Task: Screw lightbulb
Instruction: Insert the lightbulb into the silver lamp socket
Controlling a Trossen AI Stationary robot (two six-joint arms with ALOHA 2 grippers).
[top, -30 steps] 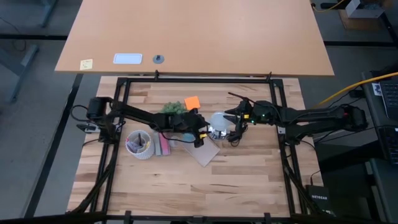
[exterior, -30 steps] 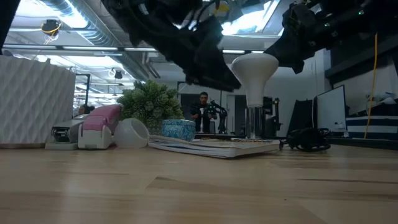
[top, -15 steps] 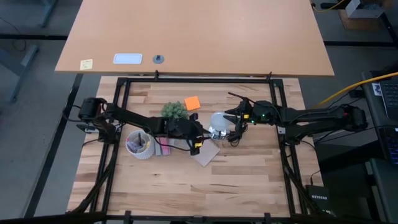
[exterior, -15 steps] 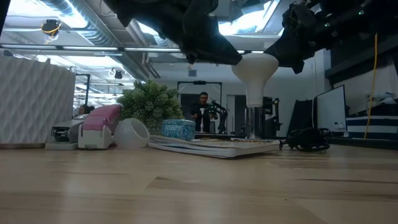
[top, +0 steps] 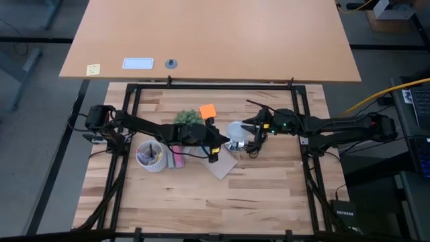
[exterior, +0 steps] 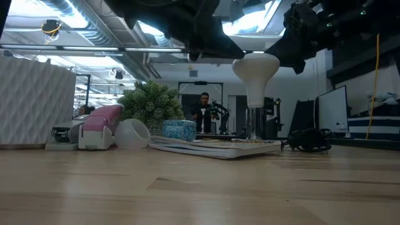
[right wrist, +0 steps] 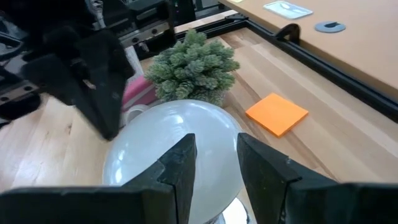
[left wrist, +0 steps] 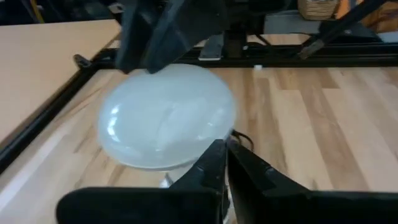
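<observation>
The lightbulb (exterior: 256,72) stands upright, its frosted white globe on top and its neck in the silver socket (exterior: 255,123). The socket rests on the table beside a flat book (exterior: 219,147). My left gripper (left wrist: 225,155) is shut and sits high beside the globe (left wrist: 165,118), on its left and near side (top: 218,143). My right gripper (right wrist: 216,138) comes level from the table's right (top: 250,132). Its two fingers stand a little apart, right in front of the globe (right wrist: 155,143). My left gripper's shut tips lie close against the globe's edge (left wrist: 211,134), but I cannot tell whether they touch it. My right gripper's fingertips (right wrist: 183,149) stand right at the globe's upper side; whether they touch it I cannot tell.
On the left stand a white ribbed cup (top: 151,156), a pink stapler (exterior: 100,125), a small plant (top: 189,117) and a blue bowl (exterior: 179,129). An orange note (top: 207,110) lies behind the bulb. A black cord (exterior: 309,140) lies to its right.
My left gripper has shut, risen from beside the bulb's neck to the height of the globe's top, and drawn back a little toward the table's left. The bulb has stayed upright in the socket.
</observation>
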